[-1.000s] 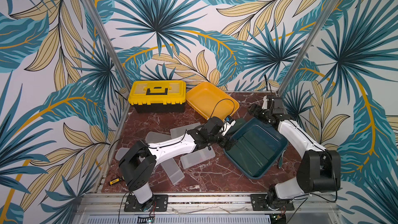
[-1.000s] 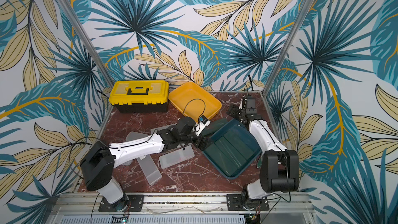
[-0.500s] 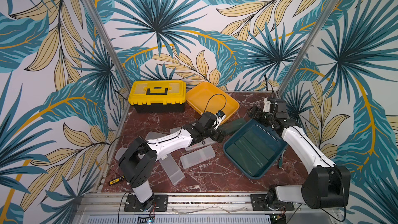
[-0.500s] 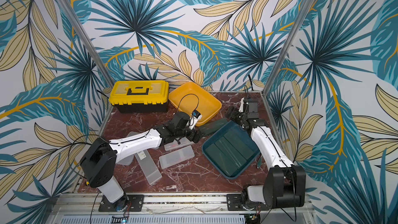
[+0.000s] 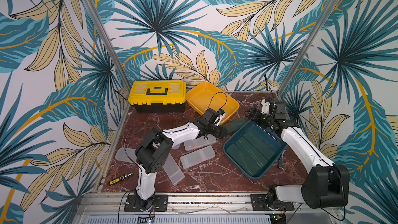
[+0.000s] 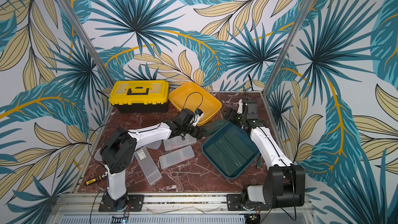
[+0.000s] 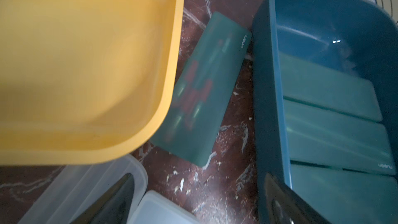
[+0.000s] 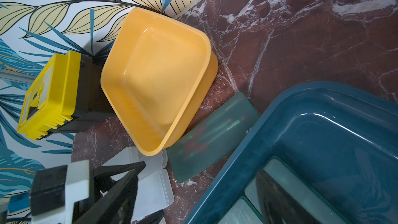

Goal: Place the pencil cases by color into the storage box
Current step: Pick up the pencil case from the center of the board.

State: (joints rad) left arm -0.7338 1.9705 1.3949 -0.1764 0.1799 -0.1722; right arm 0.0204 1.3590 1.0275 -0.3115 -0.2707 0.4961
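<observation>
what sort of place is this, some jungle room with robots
Most likely a robot test cell, not a home: a left arm and right arm bolted to an aluminium rail, a marble-look tabletop boxed in by leaf-print panels on metal posts, and sorting props like the blue bin.

A red-brown marble table (image 5: 215,179) carries everything. At its upper left stands a yellow toolbox (image 5: 157,96), and just right of that a yellow tray (image 5: 202,98). A teal tray (image 5: 235,161) sits at centre right, turned at an angle. Between the two trays a dark green pencil case (image 5: 235,124) lies flat on the marble. Several frosted white pencil cases (image 5: 198,156) lie scattered left of centre, one bearing a barcode sticker (image 6: 141,154). A screwdriver (image 5: 120,178) lies at the lower left edge.
</observation>
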